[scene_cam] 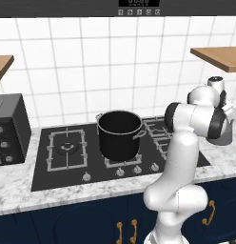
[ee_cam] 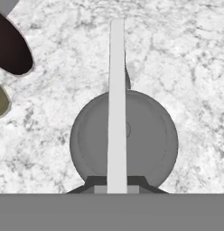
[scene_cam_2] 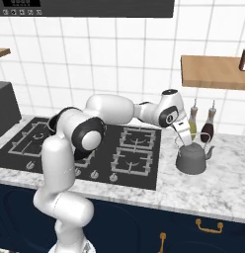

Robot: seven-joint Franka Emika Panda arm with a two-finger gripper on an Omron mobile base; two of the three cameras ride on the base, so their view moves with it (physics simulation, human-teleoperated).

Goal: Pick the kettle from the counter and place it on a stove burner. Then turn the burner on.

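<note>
The small grey kettle [scene_cam_2: 192, 160] stands on the marble counter [scene_cam_2: 218, 190], just right of the black cooktop. My gripper [scene_cam_2: 186, 142] reaches down over it from above. In the hand view the kettle's round body [ee_cam: 147, 140] lies straight below, and its thin handle [ee_cam: 117, 90] runs up the middle of the picture from between my dark fingertips [ee_cam: 93, 182]. The gripper [ee_cam: 117, 185] is shut on that handle. The kettle rests on the counter. The stove burner [scene_cam_2: 132, 161], the nearer right-hand grate, is bare and lies a short way to the kettle's left.
A big black stockpot [scene_cam: 120, 133] stands on the cooktop's middle burner. Two bottles [scene_cam_2: 201, 126] stand against the tiles right behind the kettle, under a wooden shelf [scene_cam_2: 213, 71]. Burner knobs [scene_cam_2: 95, 174] line the cooktop's front edge. A dark appliance [scene_cam: 10, 128] sits far left.
</note>
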